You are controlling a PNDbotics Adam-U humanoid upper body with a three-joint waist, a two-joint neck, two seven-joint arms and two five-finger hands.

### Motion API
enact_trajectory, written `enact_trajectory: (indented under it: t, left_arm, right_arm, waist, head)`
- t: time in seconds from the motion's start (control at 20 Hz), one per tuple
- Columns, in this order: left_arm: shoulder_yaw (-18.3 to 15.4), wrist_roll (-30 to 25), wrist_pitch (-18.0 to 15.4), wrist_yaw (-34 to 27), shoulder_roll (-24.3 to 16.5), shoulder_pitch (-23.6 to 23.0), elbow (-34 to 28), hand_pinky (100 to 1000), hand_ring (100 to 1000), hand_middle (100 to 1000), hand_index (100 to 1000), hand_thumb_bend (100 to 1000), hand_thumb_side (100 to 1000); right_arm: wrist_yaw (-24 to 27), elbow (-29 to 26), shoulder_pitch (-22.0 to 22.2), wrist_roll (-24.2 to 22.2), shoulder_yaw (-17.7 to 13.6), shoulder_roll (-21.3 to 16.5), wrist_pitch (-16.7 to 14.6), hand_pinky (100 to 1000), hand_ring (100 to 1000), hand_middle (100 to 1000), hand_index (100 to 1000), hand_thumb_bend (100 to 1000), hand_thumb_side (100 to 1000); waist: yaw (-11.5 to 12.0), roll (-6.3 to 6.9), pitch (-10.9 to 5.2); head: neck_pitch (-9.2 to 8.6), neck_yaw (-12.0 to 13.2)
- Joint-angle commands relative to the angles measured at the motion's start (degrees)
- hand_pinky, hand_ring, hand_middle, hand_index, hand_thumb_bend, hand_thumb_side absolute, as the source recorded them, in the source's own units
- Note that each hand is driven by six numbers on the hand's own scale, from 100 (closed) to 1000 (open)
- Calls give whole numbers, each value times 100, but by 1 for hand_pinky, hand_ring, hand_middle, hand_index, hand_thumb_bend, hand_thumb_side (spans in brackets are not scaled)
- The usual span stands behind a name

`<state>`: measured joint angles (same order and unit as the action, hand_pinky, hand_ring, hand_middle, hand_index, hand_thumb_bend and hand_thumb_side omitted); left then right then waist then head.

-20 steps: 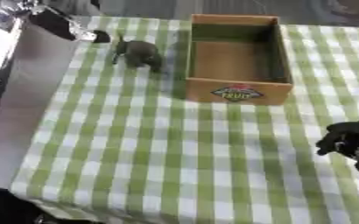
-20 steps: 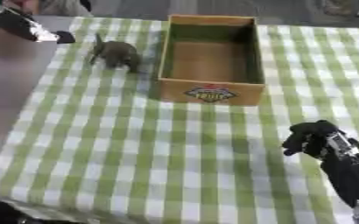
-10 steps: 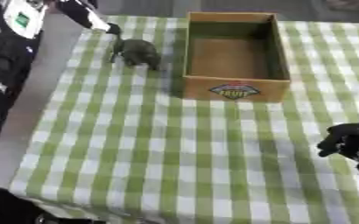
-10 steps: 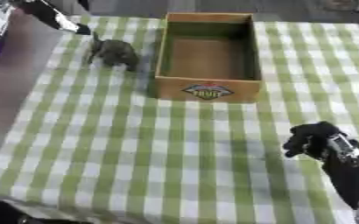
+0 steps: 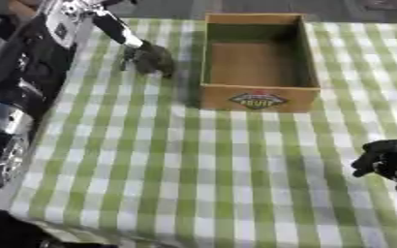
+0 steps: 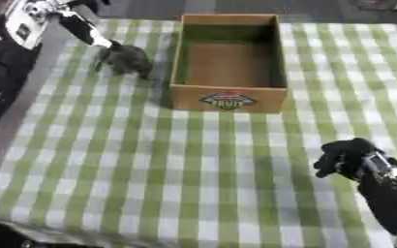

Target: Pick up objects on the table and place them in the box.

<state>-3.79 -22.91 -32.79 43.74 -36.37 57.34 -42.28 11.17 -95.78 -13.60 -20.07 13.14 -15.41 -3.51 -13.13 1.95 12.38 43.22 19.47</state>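
Note:
A small grey-green toy animal (image 5: 154,59) stands on the checked cloth, just left of the cardboard box (image 5: 257,99), which has a fruit label on its front wall. The box is open on top and shows nothing inside. My left hand (image 5: 117,31) comes in from the upper left with straight fingers, and its fingertips (image 6: 113,44) reach the toy's top from the far left. Whether they touch it I cannot tell. My right hand (image 6: 346,156) hangs at the lower right over the cloth, fingers curled, holding nothing.
The green and white checked tablecloth (image 5: 193,174) covers the table. A bare grey strip (image 6: 32,92) runs along its left side. My left forearm (image 5: 15,101) fills the left edge of the left eye view.
My left hand has swung from the far upper left corner down and right to the toy animal. The right hand has stayed in place.

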Motion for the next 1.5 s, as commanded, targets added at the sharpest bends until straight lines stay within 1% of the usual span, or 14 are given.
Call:
enact_trajectory:
  t: [0.05,0.4,0.45,0.55,0.75,0.85,0.9,1.05,1.2,1.3,1.4,1.5]
  left_arm:
    - [-17,209,79,286,-68,147,33,762,863,874,953,690,285]
    - [-13,498,216,640,1,117,177,746,848,863,952,666,293]
    - [-10,524,230,675,6,111,187,744,846,861,952,654,316]
    - [0,562,259,752,9,98,206,738,841,857,951,644,326]
    - [7,600,336,944,8,74,270,732,835,853,953,643,356]
    - [9,612,362,1027,10,54,308,730,833,851,953,652,369]
    - [14,614,364,1076,10,42,326,729,832,850,956,672,376]
    - [22,593,353,1250,5,-1,401,726,829,848,959,688,374]
    - [8,596,328,1367,4,-33,457,722,823,843,958,687,352]
    - [-8,652,319,1391,17,-49,461,715,814,834,952,673,328]
    - [-18,759,329,1383,36,-65,447,713,811,831,949,643,320]
    - [-11,846,348,1376,48,-83,448,713,811,831,949,633,323]
  right_arm:
    - [-17,-82,-57,-12,-7,-105,-1,572,611,545,700,100,903]
    - [-17,-78,-77,-20,-3,-100,3,571,610,545,700,100,903]
    - [-19,-78,-78,-21,-3,-98,3,571,610,545,700,100,904]
    - [-21,-77,-78,-19,-7,-95,2,570,610,545,700,100,906]
    - [-34,-73,-78,-18,-11,-91,2,570,610,545,700,100,908]
    - [-36,-70,-80,-17,-12,-89,3,569,610,545,700,100,908]
    - [-37,-69,-82,-18,-13,-88,3,569,610,545,700,100,909]
    - [-42,-65,-81,-18,-17,-86,4,568,610,545,700,100,910]
    - [-44,-66,-80,-14,-22,-87,2,568,610,545,700,100,910]
    - [-42,-65,-83,-15,-21,-82,3,568,610,545,700,100,912]
    - [-45,-62,-86,-16,-20,-78,5,568,610,545,700,100,912]
    - [-48,-62,-89,-18,-21,-75,4,568,610,545,700,100,912]
  waist:
    - [-11,3,-104]
    - [-33,26,-87]
    - [-40,27,-83]
    - [-51,29,-74]
    - [-65,38,-60]
    - [-66,44,-57]
    - [-66,46,-55]
    - [-73,51,-51]
    - [-80,53,-47]
    - [-80,54,-43]
    - [-82,54,-35]
    - [-91,53,-28]
  head:
    - [16,25]
    - [-5,23]
    - [-5,23]
    - [-5,24]
    - [3,27]
    - [1,23]
    - [-2,20]
    - [-4,16]
    - [-11,14]
    - [-13,10]
    - [-16,9]
    - [-19,13]
